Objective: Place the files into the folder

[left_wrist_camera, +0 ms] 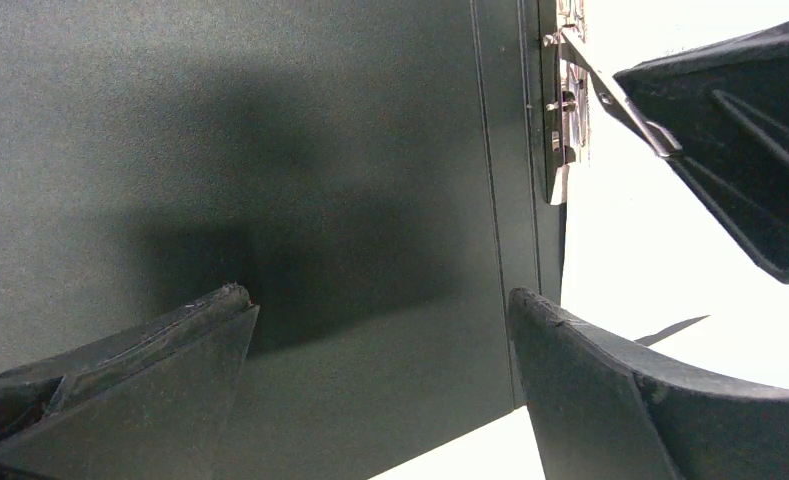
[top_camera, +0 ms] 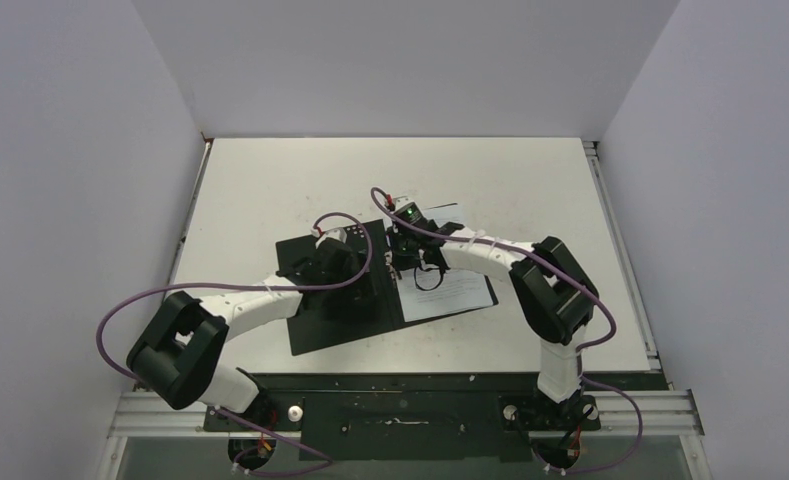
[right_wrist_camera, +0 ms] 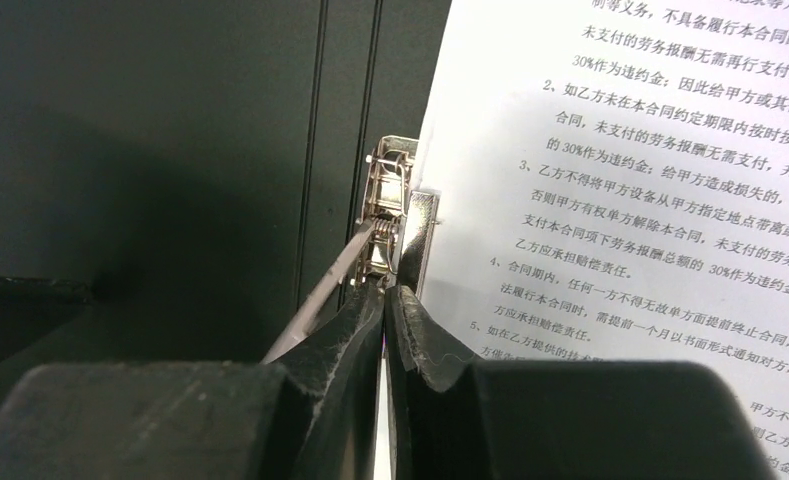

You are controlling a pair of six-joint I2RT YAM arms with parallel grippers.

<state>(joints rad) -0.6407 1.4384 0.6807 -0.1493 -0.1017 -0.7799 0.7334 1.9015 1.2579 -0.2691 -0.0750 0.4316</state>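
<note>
Wrist cameras differ: right fingers (right_wrist_camera: 355, 330) are pinched shut at the metal spine clip (right_wrist_camera: 388, 205), while left fingers (left_wrist_camera: 150, 390) gape, empty, over the black folder (left_wrist_camera: 270, 150). Overhead, files (top_camera: 465, 290) lie on the folder's right half, on the desk (top_camera: 270, 180).

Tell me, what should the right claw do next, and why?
Probably press the clip lever down flat. The shut right claw sits against this raised lever, and the printed sheet lies with its edge at the spine clip of the open folder, so clamping looks next.

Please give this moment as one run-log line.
left gripper: open over folder | right gripper: shut at spine clip | files: in open folder
</note>
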